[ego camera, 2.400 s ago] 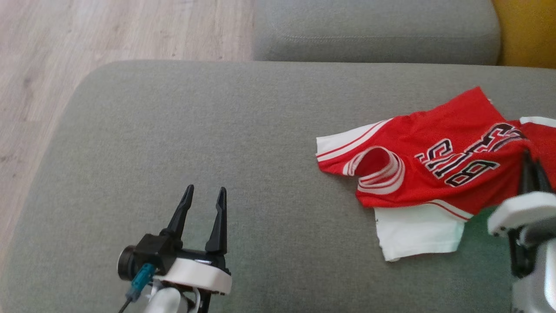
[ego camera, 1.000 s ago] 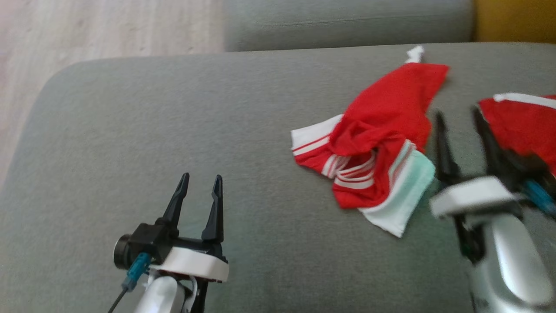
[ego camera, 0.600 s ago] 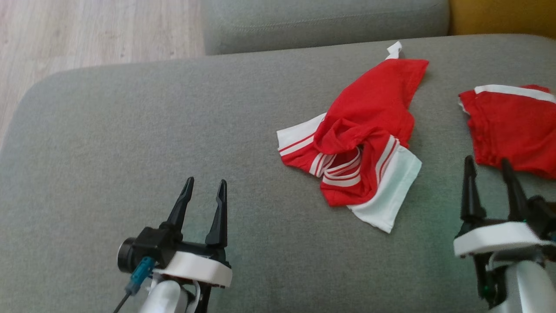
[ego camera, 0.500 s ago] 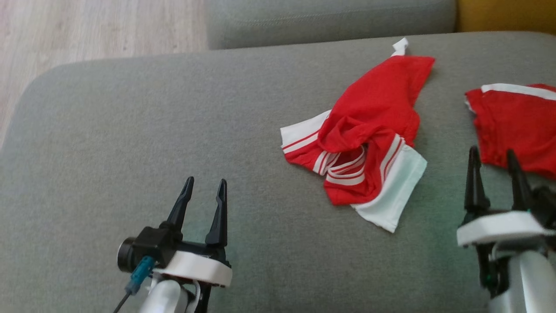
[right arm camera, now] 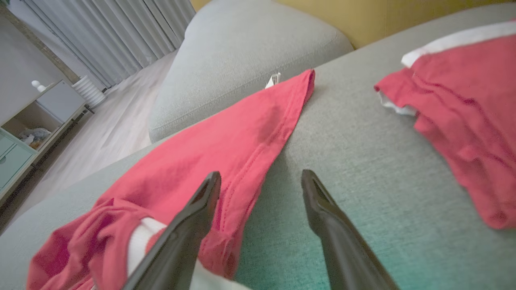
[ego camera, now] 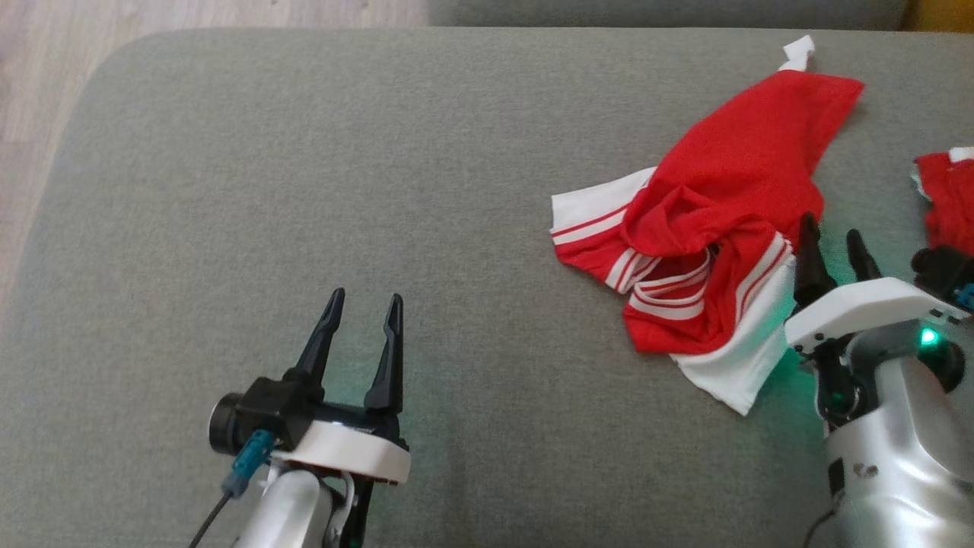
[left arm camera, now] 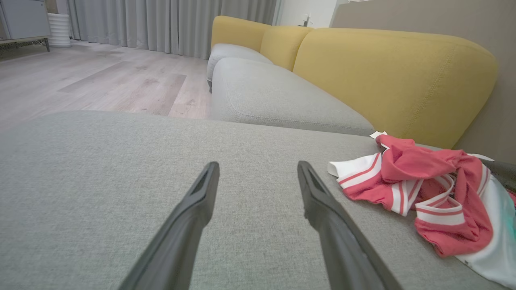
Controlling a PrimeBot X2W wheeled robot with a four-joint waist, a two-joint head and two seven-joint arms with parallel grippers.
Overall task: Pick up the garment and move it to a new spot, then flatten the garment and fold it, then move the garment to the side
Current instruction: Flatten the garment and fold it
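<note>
1. Your garment [ego camera: 723, 221] lay crumpled, red with white stripes, on the grey cushion [ego camera: 342, 167], at about two o'clock in the head view.
2. Your right gripper [ego camera: 829, 226] stood at the garment's four o'clock edge, fingers spread, gripping nothing.
3. Your left gripper [ego camera: 366, 295], at seven o'clock, was likewise spread and empty, well apart from it.

Bare grey cushion [ego camera: 304, 190] lies open leftward; crumpled garment [ego camera: 730, 175] crowds the right.
</note>
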